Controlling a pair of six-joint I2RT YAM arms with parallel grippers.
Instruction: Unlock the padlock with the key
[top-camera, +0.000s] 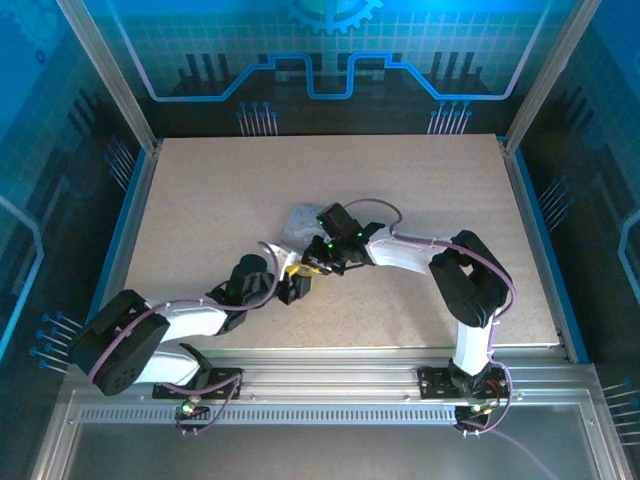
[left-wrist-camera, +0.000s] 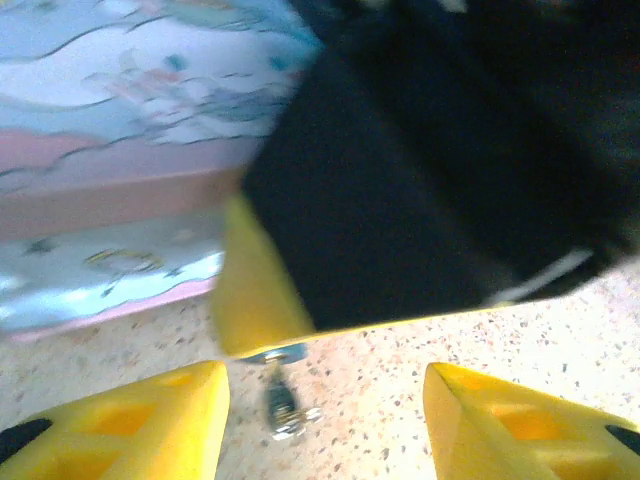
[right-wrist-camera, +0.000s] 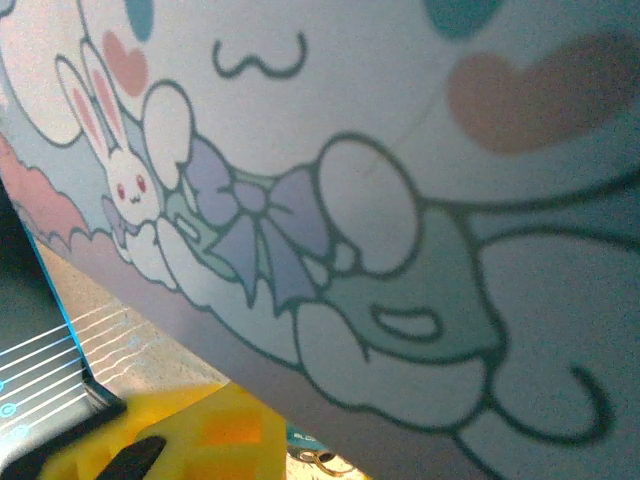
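**Station status: padlock and key at the tin's edge**

I am holding my left gripper (left-wrist-camera: 325, 382) with its yellow fingers (left-wrist-camera: 150, 420) spread wide, gripping nothing. The key (left-wrist-camera: 282, 405), a thin dark metal sliver, is held up above the speckled table (left-wrist-camera: 560, 330) in the gap between those fingers, touching neither.

Just beyond the key, the padlock (left-wrist-camera: 275, 353) is showing as a small silvery-blue edge under one yellow finger (left-wrist-camera: 255, 290) of my right gripper (top-camera: 322, 265). I cannot tell whether the key is seated in the padlock. I also cannot tell whether the right gripper is clamping the padlock or only resting against it.

The cartoon-printed tin (left-wrist-camera: 120, 150) is standing right behind the padlock. In the overhead view, both of my arms are meeting at its near edge, around the middle of the table.
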